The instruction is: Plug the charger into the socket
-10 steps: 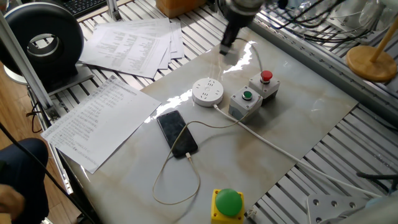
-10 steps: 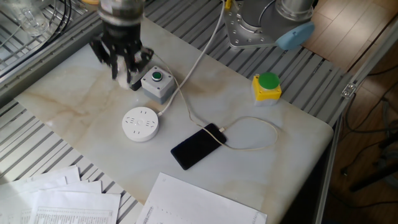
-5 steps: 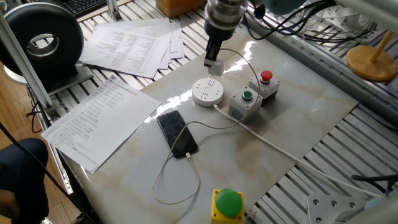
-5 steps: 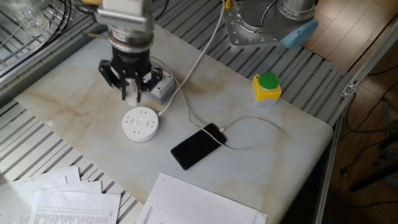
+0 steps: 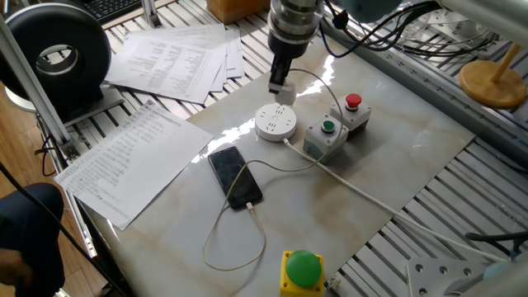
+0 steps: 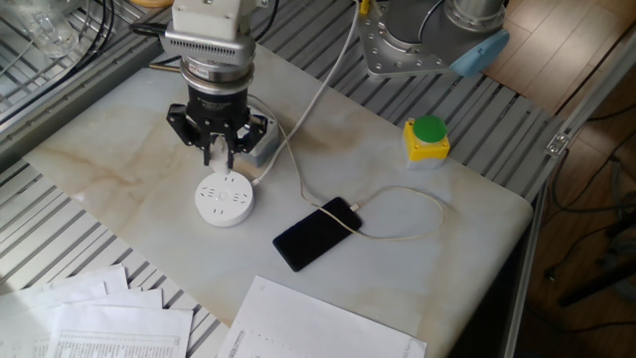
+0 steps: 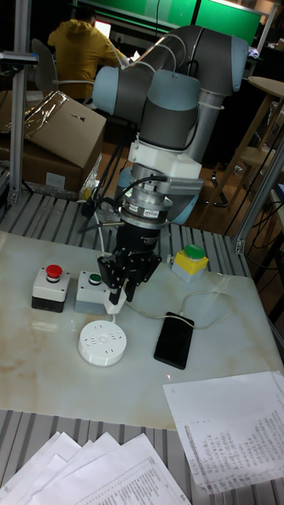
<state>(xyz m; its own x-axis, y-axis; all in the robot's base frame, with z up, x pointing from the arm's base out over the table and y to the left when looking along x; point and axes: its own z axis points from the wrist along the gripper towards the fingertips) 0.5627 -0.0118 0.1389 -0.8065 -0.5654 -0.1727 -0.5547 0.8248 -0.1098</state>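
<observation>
Gripper (image 6: 221, 157) fingers are pinching the charger (image 5: 281, 89) — you are seeing the small white cube hanging just above the far edge of the socket (image 5: 275, 123), not yet touching it. Its thin cable (image 6: 397, 214) is trailing to the black phone (image 6: 317, 234) lying nearer on the marble table (image 5: 388, 165). Two grey button boxes (image 5: 337, 125) are sitting just right of the socket — papers (image 5: 132, 157) are lying to the left.
</observation>
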